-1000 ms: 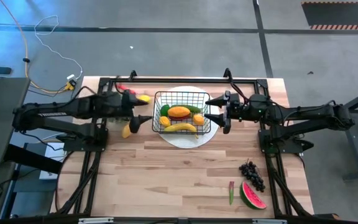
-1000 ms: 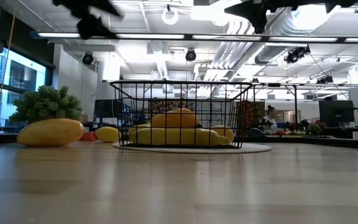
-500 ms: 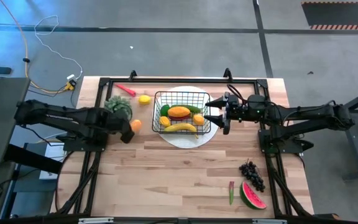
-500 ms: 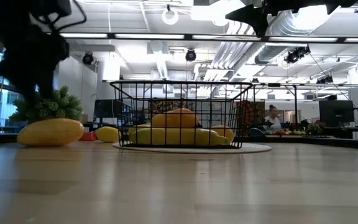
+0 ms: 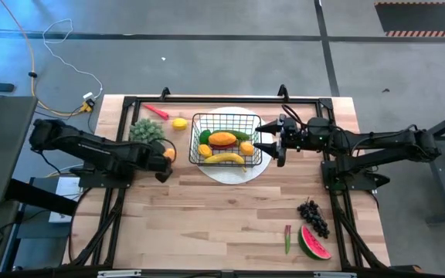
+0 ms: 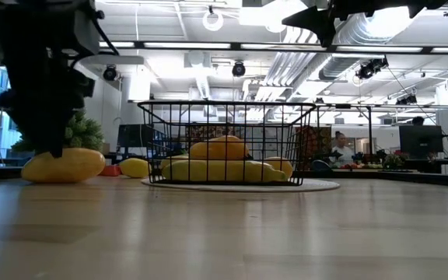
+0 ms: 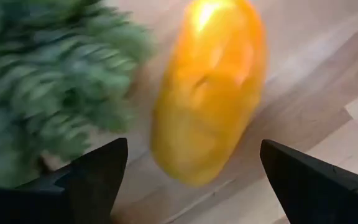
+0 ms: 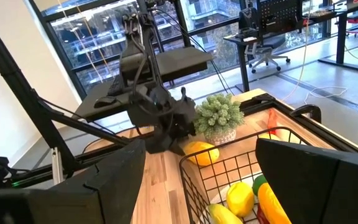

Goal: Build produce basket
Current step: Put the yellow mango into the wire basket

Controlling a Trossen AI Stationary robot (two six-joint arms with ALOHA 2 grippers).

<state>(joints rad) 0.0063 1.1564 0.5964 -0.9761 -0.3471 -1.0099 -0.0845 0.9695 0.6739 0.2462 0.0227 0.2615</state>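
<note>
Left gripper (image 7: 188, 168) is hanging directly over the orange-yellow mango (image 7: 207, 93) — fingers (image 7: 98, 174) spread wide, one on each side, nothing held. In the wrist view the mango's long axis is running away from the camera, and the fingers are straddling its narrow width, so the alignment looks right for a straight drop and close.

On the table seen from above, the mango (image 5: 169, 154) is sitting at about 9 o'clock from the basket (image 5: 224, 116), just beside a leafy green piece (image 5: 147, 130) — that one is crowding the grasp, a finger could snag it on descent. Left arm is clearly the nearer one here.

The basket is standing on the white plate (image 5: 230, 176), already holding a banana (image 5: 224, 158) along its near side, an orange piece (image 5: 222, 139) in the middle, plus green and yellow bits.

Right gripper (image 5: 267, 137) is hovering at the basket's 3 o'clock edge, jaws apart, empty, waiting.

Farther out: lemon (image 5: 179, 123) and a red piece (image 5: 157, 111) at roughly 10 o'clock from the basket; grapes (image 5: 313, 215), watermelon slice (image 5: 314, 243) and a small green-red piece (image 5: 287, 238) at about 5 o'clock, well apart — right arm's territory, I'd judge.
</note>
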